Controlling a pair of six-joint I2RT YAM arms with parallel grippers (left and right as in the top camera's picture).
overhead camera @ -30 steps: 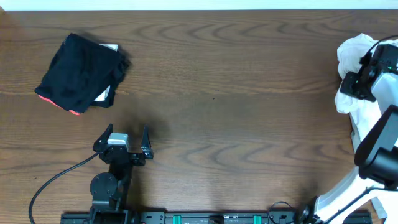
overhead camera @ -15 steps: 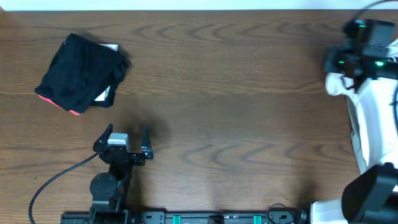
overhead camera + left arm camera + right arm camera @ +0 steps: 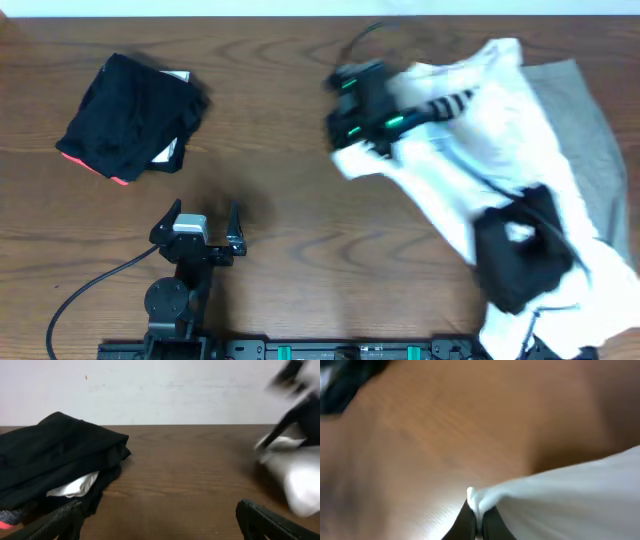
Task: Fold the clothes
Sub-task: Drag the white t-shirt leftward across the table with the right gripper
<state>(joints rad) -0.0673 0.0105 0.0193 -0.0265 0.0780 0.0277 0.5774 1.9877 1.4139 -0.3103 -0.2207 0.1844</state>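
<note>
The white T-shirt (image 3: 520,120) hangs stretched and blurred across the right half of the table in the overhead view. My right gripper (image 3: 345,150) is shut on an edge of it near the table's middle. In the right wrist view the fingers (image 3: 479,517) pinch a white fold of the T-shirt (image 3: 560,495) over the wood. The shirt also shows at the right of the left wrist view (image 3: 295,470). My left gripper (image 3: 200,225) is open and empty at the front left, its fingertips (image 3: 160,522) wide apart. Some blurred black print shows on the shirt near my right gripper.
A folded black garment (image 3: 130,115) with a red-orange edge lies at the back left, also in the left wrist view (image 3: 55,465). A grey cloth (image 3: 595,140) lies under the shirt at the far right. A black cable (image 3: 90,285) runs by the left arm's base.
My right gripper has swept fast from the far right edge to the table's middle, dragging the white T-shirt out across the table. The left arm has not moved.
</note>
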